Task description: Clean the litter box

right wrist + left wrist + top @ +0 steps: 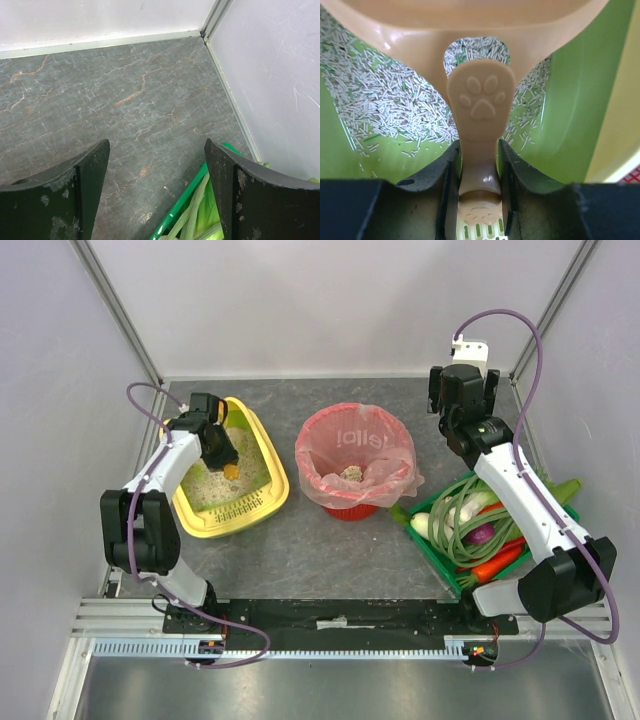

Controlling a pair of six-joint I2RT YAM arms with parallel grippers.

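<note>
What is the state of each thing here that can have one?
litter box, holds litter, floor partly bare
scoop, held by its handle, inside the litter box
left gripper, shut on the scoop
right gripper, open, empty
bin, open, lined with a bag, small clump inside
tray, full of vegetables

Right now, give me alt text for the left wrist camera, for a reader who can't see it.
The left gripper clamps the handle of a tan litter scoop embossed with paw prints, held over the litter box. Pale litter pellets are scattered across its green floor, thin enough that green shows through.
</note>
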